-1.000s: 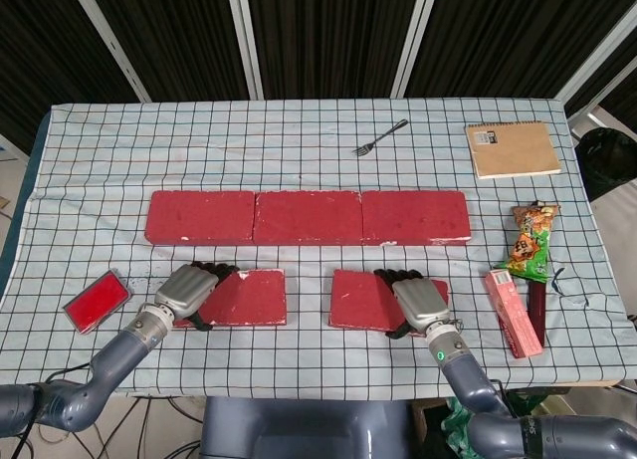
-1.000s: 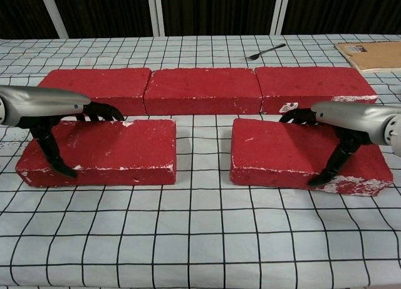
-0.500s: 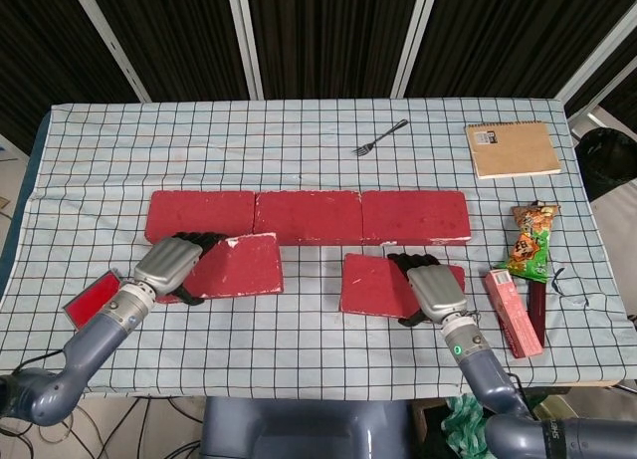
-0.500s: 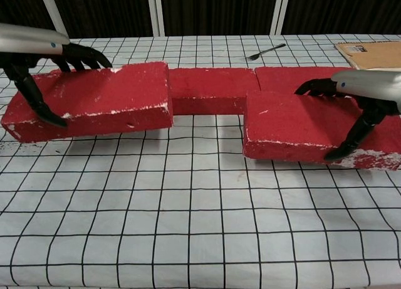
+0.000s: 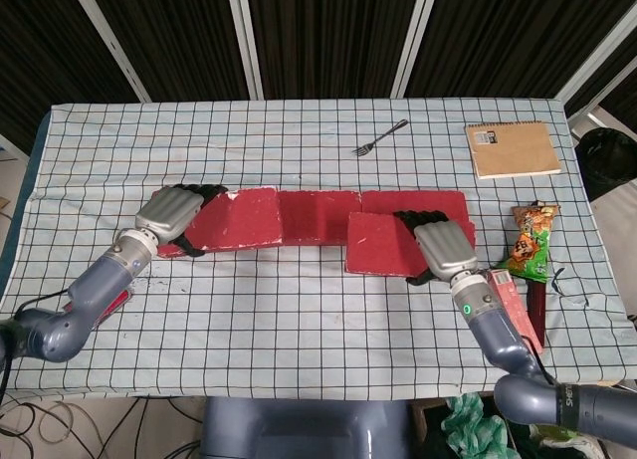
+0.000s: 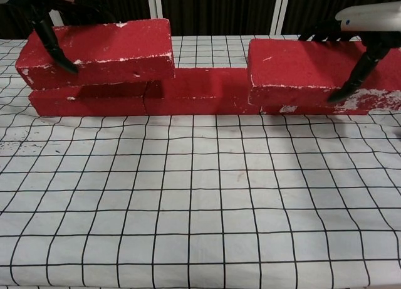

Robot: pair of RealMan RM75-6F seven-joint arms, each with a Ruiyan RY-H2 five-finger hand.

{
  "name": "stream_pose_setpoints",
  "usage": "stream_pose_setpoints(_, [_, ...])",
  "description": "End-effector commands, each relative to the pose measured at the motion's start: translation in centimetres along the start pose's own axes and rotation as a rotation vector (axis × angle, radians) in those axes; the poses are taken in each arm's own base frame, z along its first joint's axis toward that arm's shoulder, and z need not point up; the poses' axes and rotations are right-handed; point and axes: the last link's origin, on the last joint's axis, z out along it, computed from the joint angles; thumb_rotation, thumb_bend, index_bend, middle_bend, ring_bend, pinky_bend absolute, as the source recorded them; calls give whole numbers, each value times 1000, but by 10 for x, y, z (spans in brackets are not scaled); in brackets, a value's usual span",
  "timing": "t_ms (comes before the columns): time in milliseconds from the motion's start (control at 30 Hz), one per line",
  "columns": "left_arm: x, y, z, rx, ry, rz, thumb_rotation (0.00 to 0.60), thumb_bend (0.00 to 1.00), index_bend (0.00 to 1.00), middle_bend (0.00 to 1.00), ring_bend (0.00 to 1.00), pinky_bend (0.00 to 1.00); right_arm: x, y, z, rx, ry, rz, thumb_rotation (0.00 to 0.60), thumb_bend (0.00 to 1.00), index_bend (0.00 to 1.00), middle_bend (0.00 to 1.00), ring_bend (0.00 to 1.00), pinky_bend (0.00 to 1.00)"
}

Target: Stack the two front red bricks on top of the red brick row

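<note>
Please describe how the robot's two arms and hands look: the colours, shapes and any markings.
Both arms are smooth, rounded tubes in blue-grey. Each robot hand, left and right, has a silver-grey shell over its back and thin black fingers. A small green ring mark sits on the right wrist. The wrists are a lighter silver with ringed joints. No loose cables show along the arms.

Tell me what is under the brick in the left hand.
Under the left brick, which the left hand grips, lies the left end of the red brick row, its front face showing below. Whether the brick rests on the row cannot be told; the row's top there is covered.
</note>
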Motion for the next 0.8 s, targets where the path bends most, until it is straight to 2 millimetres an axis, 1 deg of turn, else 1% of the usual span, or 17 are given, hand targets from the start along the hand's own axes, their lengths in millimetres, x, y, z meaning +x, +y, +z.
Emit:
stream_pose_setpoints(33, [7, 2, 22, 2, -14, -15, 600, 240, 180, 214, 175, 321, 18, 4, 22, 8, 4, -11, 600, 23, 184, 189, 168, 152])
stream_pose_setpoints(200, [5, 1, 46, 7, -42, -10, 600, 240, 181, 212, 167, 308, 24, 9, 48, 7, -44, -25, 600, 23, 184, 189, 168, 152])
stream_pose_setpoints(333, [6, 0, 61, 9, -43, -19, 600, 240, 180, 210, 165, 306, 27, 8, 68, 8, -68, -61, 600, 22, 184, 189, 169, 152])
stream_pose_setpoints(433, [5, 0, 70, 12, -35, -46, 600, 239, 180, 205, 160, 303, 25, 8, 82, -5, -100, -29, 600, 23, 184, 190, 169, 152])
stream_pose_setpoints(600, [3, 3, 79, -1, -43, -34, 600, 239, 182, 204, 160, 300, 26, 4, 101, -4, -128, 17, 600, 23, 184, 190, 169, 152])
stream_pose_setpoints(667, [4, 5, 82, -5, -37, -30, 600, 239, 187, 204, 153, 299, 26, 2, 105, 1, -132, 16, 600, 23, 184, 190, 169, 152])
stream_pose_setpoints(800, [3, 11, 85, -25, -39, -17, 600, 238, 189, 204, 126, 292, 26, -8, 111, 21, -138, 49, 600, 23, 184, 190, 169, 152])
